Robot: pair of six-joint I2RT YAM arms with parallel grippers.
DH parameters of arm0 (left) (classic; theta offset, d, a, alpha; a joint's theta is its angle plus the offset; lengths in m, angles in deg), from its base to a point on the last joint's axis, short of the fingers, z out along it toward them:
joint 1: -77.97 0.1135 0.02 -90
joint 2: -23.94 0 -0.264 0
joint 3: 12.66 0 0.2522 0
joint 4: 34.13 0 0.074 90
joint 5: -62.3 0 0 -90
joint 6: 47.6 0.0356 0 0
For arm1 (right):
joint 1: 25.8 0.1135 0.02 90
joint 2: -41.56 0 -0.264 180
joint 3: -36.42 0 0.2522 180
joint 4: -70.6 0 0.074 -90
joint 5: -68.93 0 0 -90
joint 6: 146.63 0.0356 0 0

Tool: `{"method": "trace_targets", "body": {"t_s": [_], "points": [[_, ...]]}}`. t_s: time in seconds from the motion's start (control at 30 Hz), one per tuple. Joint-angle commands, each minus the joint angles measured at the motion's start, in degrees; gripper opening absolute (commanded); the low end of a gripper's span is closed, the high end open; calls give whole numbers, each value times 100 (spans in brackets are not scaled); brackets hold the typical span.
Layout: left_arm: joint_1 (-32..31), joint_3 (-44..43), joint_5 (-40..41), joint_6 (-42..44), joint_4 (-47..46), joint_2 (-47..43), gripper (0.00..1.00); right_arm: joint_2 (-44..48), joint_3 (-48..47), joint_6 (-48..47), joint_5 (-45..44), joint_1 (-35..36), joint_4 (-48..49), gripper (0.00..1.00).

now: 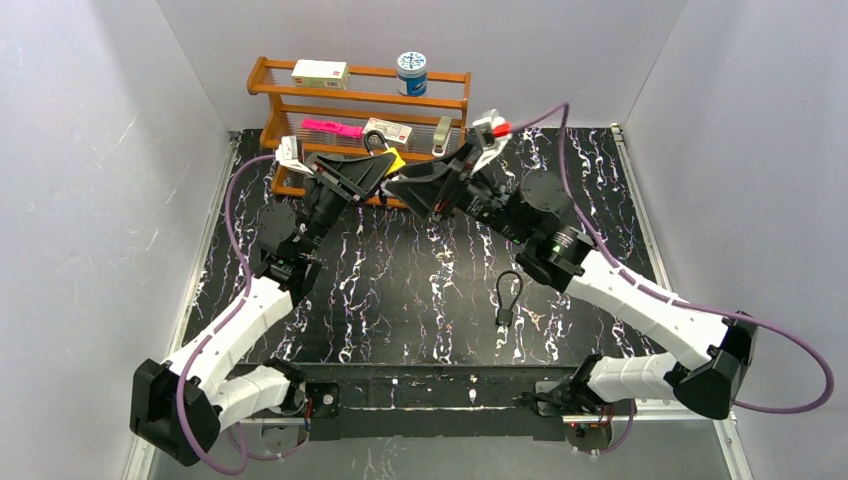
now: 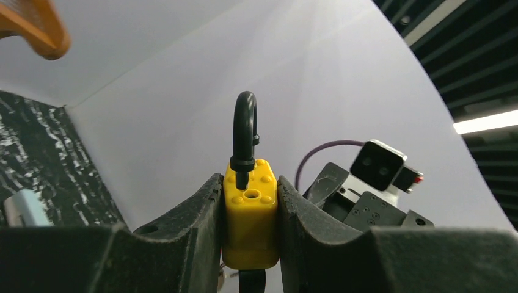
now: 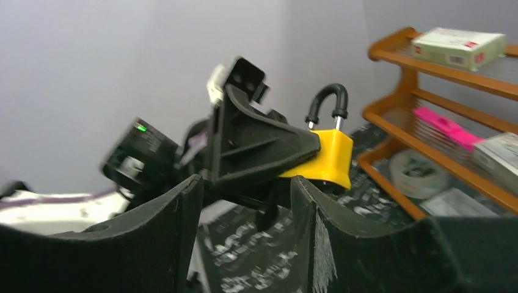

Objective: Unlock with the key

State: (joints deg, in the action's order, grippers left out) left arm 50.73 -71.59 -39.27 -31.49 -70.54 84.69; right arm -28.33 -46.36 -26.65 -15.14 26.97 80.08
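My left gripper is shut on a yellow padlock and holds it above the table in front of the shelf. In the left wrist view the padlock sits upright between the fingers, its black shackle raised, with an empty hole showing on top. A black key hangs from the padlock's underside. My right gripper is open, its fingers either side of the key head just below the left gripper. It meets the left one in the top view.
A wooden shelf stands at the back with boxes, a pink item and a blue-lidded jar. A black cable loop lock lies on the marbled black table. White walls enclose the sides.
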Motion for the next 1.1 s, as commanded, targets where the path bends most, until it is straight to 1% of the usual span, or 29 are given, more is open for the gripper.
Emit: {"method": "trace_targets", "body": {"t_s": [0.0,0.07,0.1,0.23,0.37,0.47,0.5,0.57,0.63,0.73,0.97,1.07], "points": [[-27,-388,210,496,451,-308,0,-268,-319,-1719,-798,127,-1443,62],[-27,-399,203,452,456,-310,0,-268,-359,-1295,-902,118,-1431,62],[-27,-421,179,421,468,-297,0,-233,-374,-971,-1103,122,-1498,63],[-27,-471,95,191,561,-274,0,97,-54,-217,-1596,118,-1380,63],[-27,-557,3,109,686,-316,0,88,-152,-243,-1153,117,-1386,63],[-27,-585,-11,67,732,-356,0,-61,-397,-191,-879,118,-1580,60],[-27,-587,-18,63,747,-374,0,-83,-409,-145,-835,117,-1558,57],[-27,-585,-12,53,770,-400,0,-95,-398,-88,-748,111,-1449,48],[-27,-577,-40,24,788,-406,0,-141,-440,-36,-727,96,-1433,43],[-27,-556,-80,-33,790,-406,0,-118,-392,92,-639,63,-1219,40],[-27,-510,-122,-86,790,-448,0,-156,-323,567,-136,-128,-807,41],[-27,-489,-134,-121,789,-474,0,-230,-351,703,18,-207,-743,37]]}}
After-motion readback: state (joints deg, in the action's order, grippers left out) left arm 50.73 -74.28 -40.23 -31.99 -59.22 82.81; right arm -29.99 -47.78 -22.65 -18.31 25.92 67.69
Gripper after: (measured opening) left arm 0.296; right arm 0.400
